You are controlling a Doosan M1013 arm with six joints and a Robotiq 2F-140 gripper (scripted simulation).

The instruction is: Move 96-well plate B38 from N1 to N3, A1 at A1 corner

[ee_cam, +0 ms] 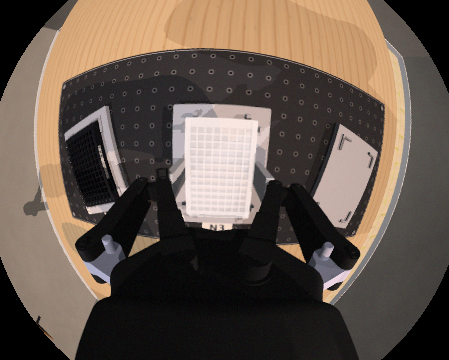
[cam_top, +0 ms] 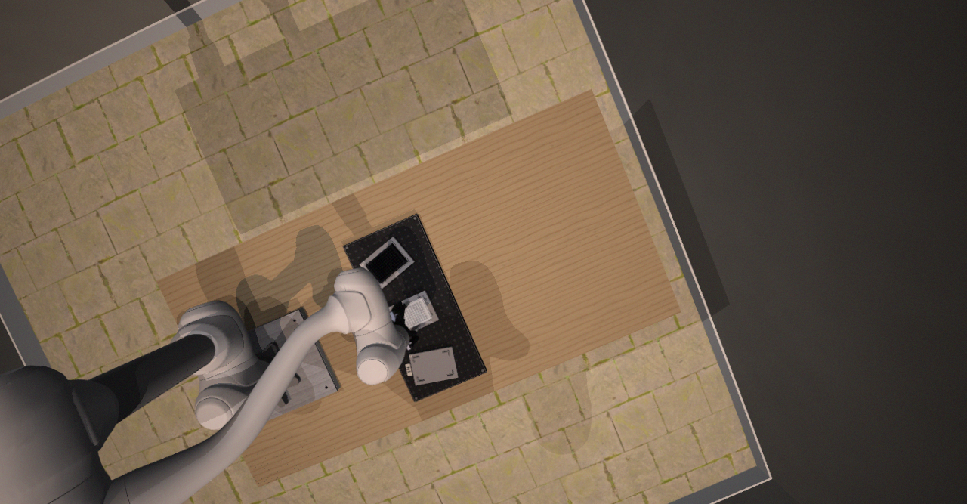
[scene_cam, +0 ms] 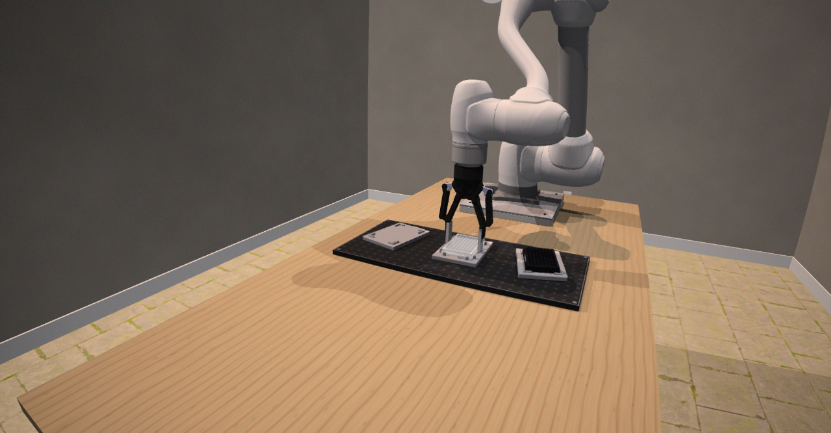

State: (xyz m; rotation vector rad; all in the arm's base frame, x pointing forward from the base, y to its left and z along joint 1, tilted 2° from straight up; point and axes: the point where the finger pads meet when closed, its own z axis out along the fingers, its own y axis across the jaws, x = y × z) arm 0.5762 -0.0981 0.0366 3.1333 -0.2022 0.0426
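The robot arm (scene_cam: 511, 119) reaches down over a black deck (scene_cam: 406, 259) full of little holes, and the deck lies on a wooden table (scene_cam: 348, 343). Three gray nests sit in a row on the deck. The gripper (scene_cam: 465, 238) points straight down at the middle nest (scene_cam: 461, 258). It is about half open, with its two fingers pressed against the long sides of the white 96-well plate (ee_cam: 222, 167), so it has hold of that plate. The white plate is right over the middle nest, flat and with its wells facing up. I cannot tell if it is all the way down in the nest. In the wrist view, a small label (ee_cam: 218, 227) just in front of this nest looks like it says N3. The writing on the plate is too small to read. A black 96-well plate (scene_cam: 540, 259) lies in the nest (scene_cam: 543, 275) on one side. The nest on the other side (scene_cam: 396, 235) has only small corner marks on top.
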